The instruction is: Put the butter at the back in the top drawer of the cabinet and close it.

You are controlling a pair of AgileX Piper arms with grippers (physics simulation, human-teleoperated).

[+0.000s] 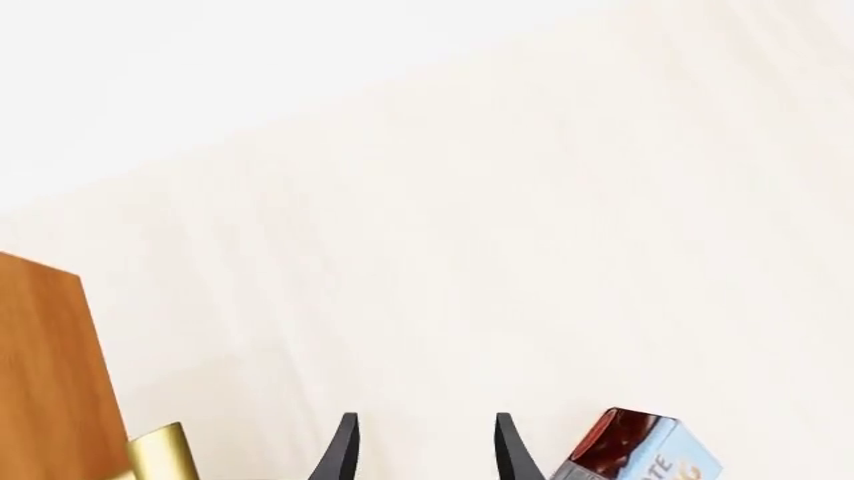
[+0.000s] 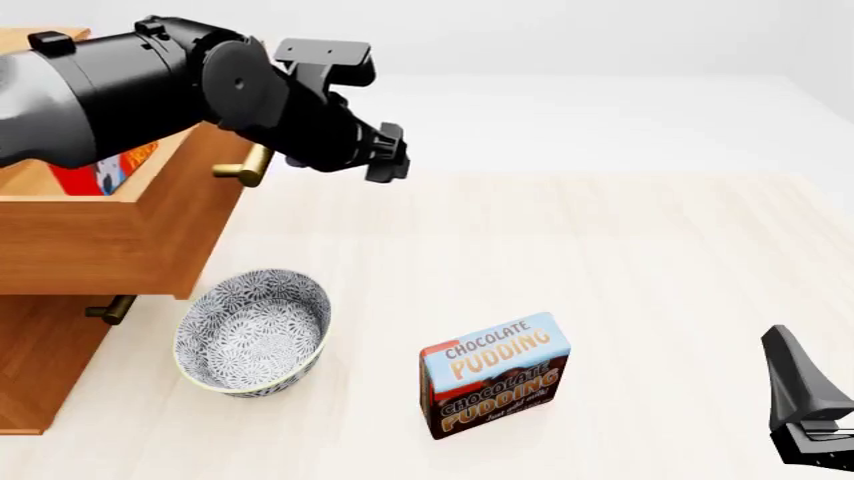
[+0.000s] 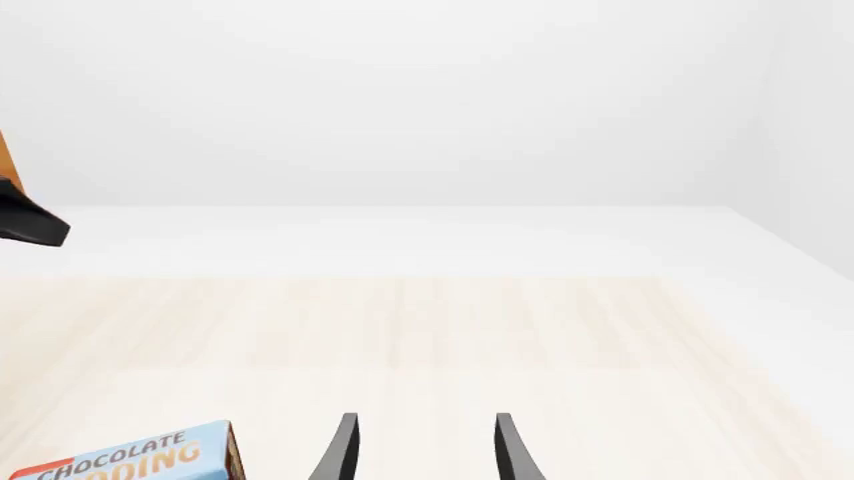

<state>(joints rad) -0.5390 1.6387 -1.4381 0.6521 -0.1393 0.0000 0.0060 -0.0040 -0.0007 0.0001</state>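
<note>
1. The butter point(image 2: 96, 174) is a small red box with an orange-yellow label patch, only partly visible. It lies inside the top drawer point(image 2: 120, 240), behind the drawer's front wall and below the left arm.
2. The top drawer is pulled out from the cabinet point(image 2: 40, 370). It is light brown wood, and its brass handle point(image 2: 244, 167) juts toward the table's middle.
3. The left gripper point(image 2: 387, 152) hangs above the table just beside that handle. In its wrist view the two dark fingers point(image 1: 340, 450) stand apart with nothing between them.
4. On the table point(image 2: 641, 260) stands a patterned bowl point(image 2: 254, 330) near the cabinet, with the Chocolate Pudding box point(image 2: 494, 375) upright beside it.
5. The right gripper point(image 3: 422, 455) sits low at the near right edge, fingers spread and empty.
</note>
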